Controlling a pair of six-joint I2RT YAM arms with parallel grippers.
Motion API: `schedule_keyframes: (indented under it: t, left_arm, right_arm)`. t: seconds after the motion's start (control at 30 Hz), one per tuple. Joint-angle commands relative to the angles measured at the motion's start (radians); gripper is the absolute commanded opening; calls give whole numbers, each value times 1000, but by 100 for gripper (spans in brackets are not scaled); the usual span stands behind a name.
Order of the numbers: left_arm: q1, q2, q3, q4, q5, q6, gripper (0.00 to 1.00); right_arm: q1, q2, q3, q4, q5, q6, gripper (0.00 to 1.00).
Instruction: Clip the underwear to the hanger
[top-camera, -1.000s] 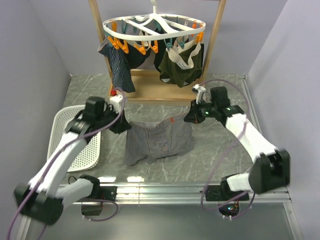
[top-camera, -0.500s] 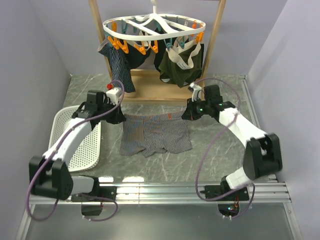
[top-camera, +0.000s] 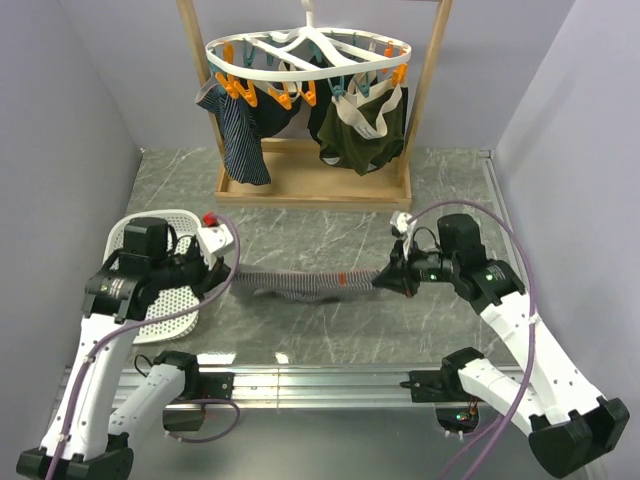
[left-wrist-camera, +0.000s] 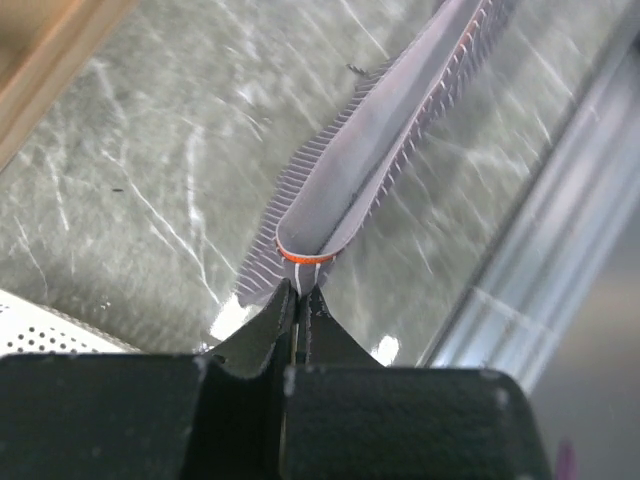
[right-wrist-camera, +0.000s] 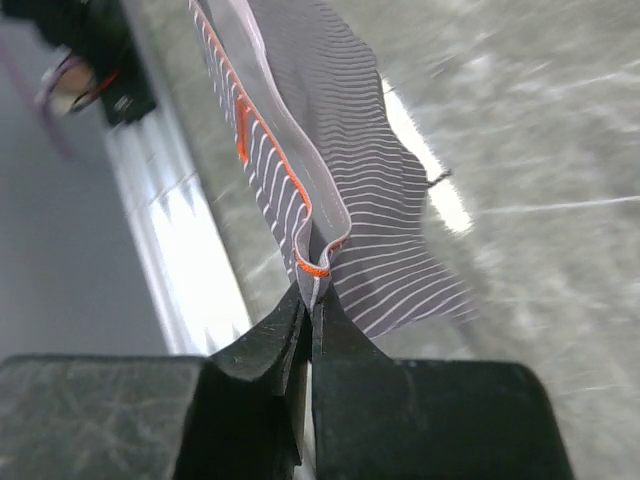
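Flat before, the light grey striped boxer briefs (top-camera: 300, 283) hung taut between clamped left pincer (top-camera: 228, 283) and right pincer (top-camera: 383, 280) — ready for clipping.

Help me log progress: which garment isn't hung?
The grey striped underwear, stretched taut in front; the navy garment and olive pair hang clipped to the hanger.

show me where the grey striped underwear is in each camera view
top view: the underwear is stretched in a thin band mid-table between the left claw and right claw.
left wrist: the underwear runs from the shut left claw at bottom centre up to the top right.
right wrist: the underwear rises from the shut right claw at bottom centre to the top left.
shared landmark: the grey marble table beneath it.
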Motion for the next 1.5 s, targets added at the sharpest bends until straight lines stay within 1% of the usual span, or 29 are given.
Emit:
schedule_keyframes:
  t: [0.0, 0.07, 0.13, 0.2, 0.27, 0.33, 0.37, 0.4, 0.47, 0.5, 0.57, 0.67, 0.83, 0.87, 0.9, 0.93, 0.97, 1.0, 1.03, 1.1, 1.13, 1.17, 1.23, 1.27, 1.3, 1.33, 1.37, 1.43, 1.47]
  left_arm:
    - [4, -19, 109, -251, 58, 212, 0]
    - [4, -48, 142, -274, 77, 228, 0]
    - [4, -51, 172, -267, 88, 199, 0]
    - [4, -9, 154, -220, 53, 163, 0]
    - [4, 50, 113, -164, 4, 68, 0]
    - [4, 171, 64, -82, -47, -5, 0]
    - [4, 215, 45, -51, -53, -30, 0]
    - [4, 301, 38, 1, -60, -76, 0]
    - [4, 376, 12, 69, -92, -131, 0]
    - [4, 436, -1, 104, -102, -154, 0]
    - [4, 475, -39, 236, -150, -228, 0]
    - [4, 524, -74, 415, -225, -311, 0]
    - [4, 611, -78, 538, -290, -358, 0]
    - [4, 624, -78, 555, -302, -365, 1]
    - [4, 645, -73, 557, -326, -366, 4]
    - [5, 656, -67, 551, -330, -369, 11]
    - [8, 660, -41, 539, -324, -372, 15]
    - [16, 651, -26, 500, -302, -380, 22]
    - [25, 633, -13, 485, -234, -385, 42]
    - [40, 557, 21, 453, -202, -403, 62]
    - [48, 526, 33, 439, -178, -417, 83]
    - [56, 495, 68, 425, -166, -421, 92]
    - [60, 411, 105, 394, -144, -432, 99]
    - [60, 386, 146, 391, -144, -449, 99]
    - [60, 337, 165, 394, -150, -472, 99]
    - [60, 317, 183, 408, -164, -545, 99]
    - [60, 297, 211, 452, -232, -587, 99]
    - [60, 271, 249, 474, -264, -642, 99]
    - [60, 277, 307, 468, -253, -633, 99]
  right_arm:
    - [10, -93, -2, -117, -100, -89, 0]
    - [10, -111, 9, -106, -119, -53, 0]
    - [10, -95, 27, -93, -131, -29, 0]
    - [12, -37, 31, -45, -81, -6, 0]
    - [13, 26, 24, 31, -17, 16, 0]
    - [15, 159, 18, 84, 87, 49, 0]
    - [15, 211, 30, 122, 105, 54, 0]
    - [15, 324, 44, 128, 125, 59, 0]
    - [16, 474, 82, 168, 166, 82, 0]
    - [15, 515, 95, 182, 177, 97, 0]
    - [15, 598, 107, 252, 212, 120, 0]
    - [15, 658, 113, 355, 257, 166, 0]
    - [15, 739, 170, 371, 307, 177, 0]
    - [16, 757, 191, 360, 318, 177, 7]
    - [15, 765, 202, 354, 338, 181, 15]
    - [15, 768, 213, 345, 346, 183, 25]
    - [12, 762, 230, 329, 352, 186, 45]
    - [10, 747, 235, 322, 353, 183, 52]
    - [7, 730, 239, 316, 350, 180, 56]
    - [1, 658, 254, 290, 344, 166, 57]
    - [-2, 629, 259, 283, 343, 165, 58]
    - [-2, 570, 271, 274, 344, 165, 61]
    - [-7, 506, 284, 269, 337, 163, 63]
    - [-8, 442, 297, 274, 337, 166, 66]
    - [-7, 410, 301, 286, 338, 174, 70]
    - [-8, 379, 302, 300, 341, 178, 76]
    - [-8, 327, 310, 329, 349, 186, 85]
    - [-8, 285, 316, 358, 344, 212, 95]
    - [-5, 253, 320, 395, 335, 223, 96]
